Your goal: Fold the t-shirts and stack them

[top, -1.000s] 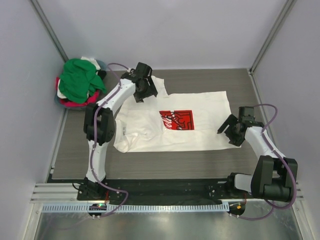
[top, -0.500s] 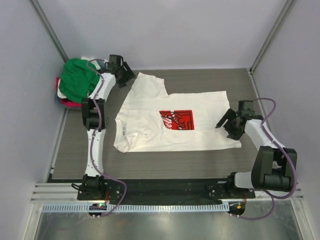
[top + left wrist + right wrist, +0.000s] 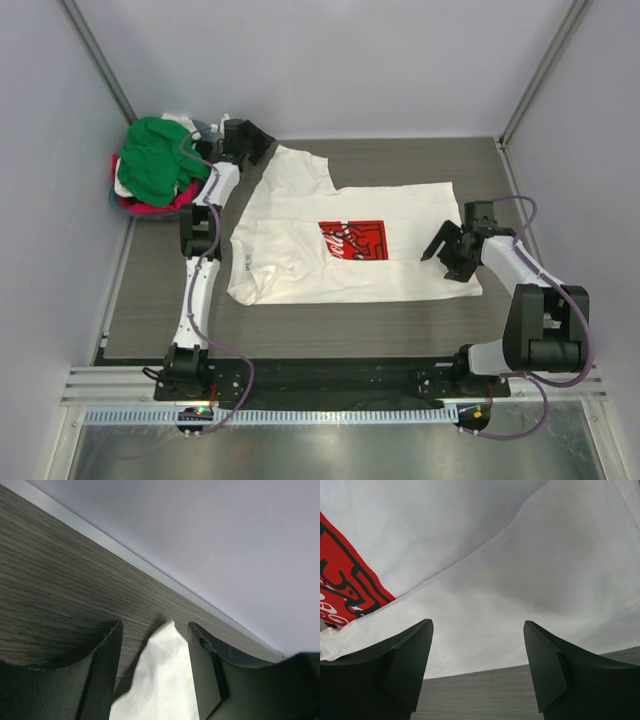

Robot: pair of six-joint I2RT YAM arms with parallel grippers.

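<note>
Tee [image 3: 300,265], cream, red print: flat, table [image 3: 400,325] centre. Left gripper [image 3: 154,627], 11 o'clock: jaws spread, straddling sleeve [image 3: 160,680] tip. Right gripper [image 3: 477,625], 3 o'clock: jaws spread over hem. Pile [image 3: 155,170]: 10 o'clock.

Bright, even overhead light with soft shadows; the left claw [image 3: 155,629] looks slightly soft.

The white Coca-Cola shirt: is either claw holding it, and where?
Nothing is held yet. The left gripper stands open astride the sleeve tip of the white t-shirt, not pinching it; the right gripper is open above the hem end.
</note>
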